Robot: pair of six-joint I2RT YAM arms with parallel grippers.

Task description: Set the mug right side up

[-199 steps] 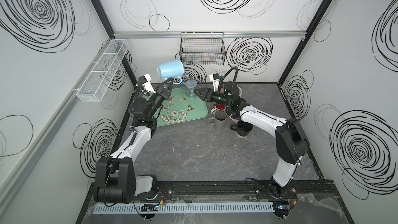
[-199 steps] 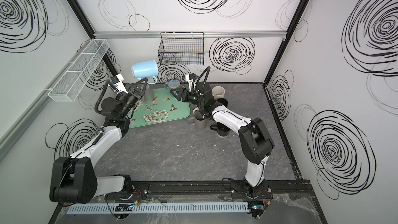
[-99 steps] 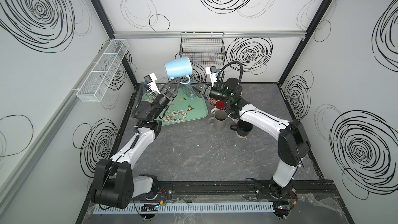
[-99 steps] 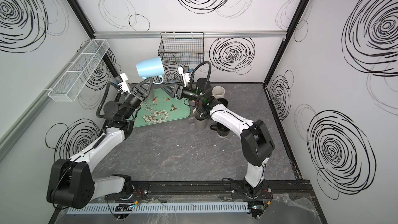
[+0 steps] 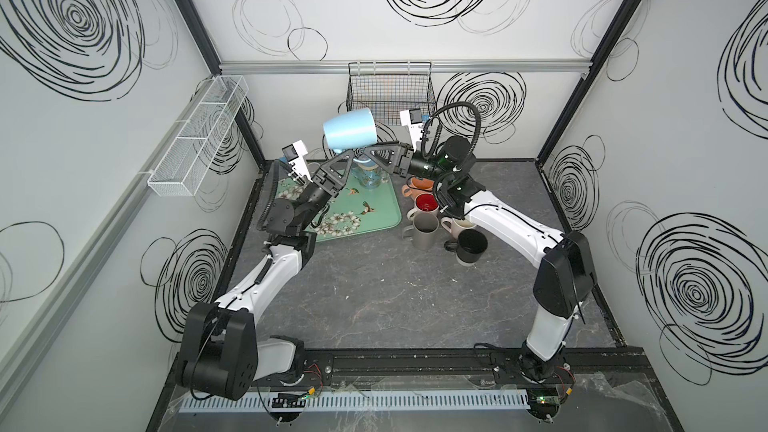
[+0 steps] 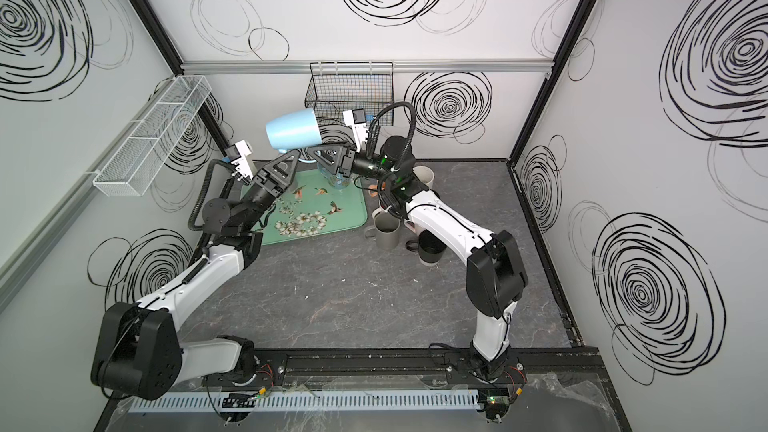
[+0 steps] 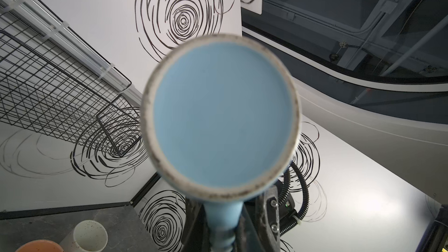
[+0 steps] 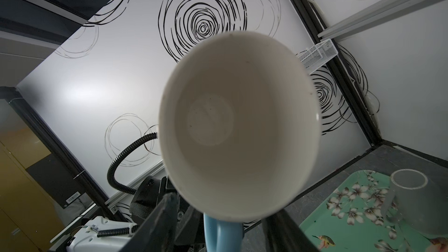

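Mug (image 5: 350, 130), pale blue, hangs in the air on its side above the tray's far edge, close to the desk's far-left corner. It sits a little higher and further toward the wire basket (image 5: 390, 89) than a second ago. The left gripper (image 5: 351, 152) is clenched on its handle from below, as before. The left wrist view is filled by the mug's flat base (image 7: 220, 115), while the right wrist view looks straight into its white inside (image 8: 240, 127).

The right gripper (image 5: 369, 153) was low by the glass mug (image 5: 369, 176) a second ago and has since come up under the blue one. Its fingers (image 8: 167, 214) stand apart on either side of the handle, gripping nothing.

The floral green tray (image 5: 374, 218) lies in the desk's far-left corner, with the glass mug at its far edge, right beneath both grippers. Just beside the tray's right edge crowd an orange mug (image 5: 415, 184), a red-lined mug (image 5: 424, 203), a grey mug (image 5: 424, 230), a speckled white mug (image 5: 459, 224) and a black mug (image 5: 470, 245), under the right arm. The basket hangs on the back wall just behind the lifted mug.
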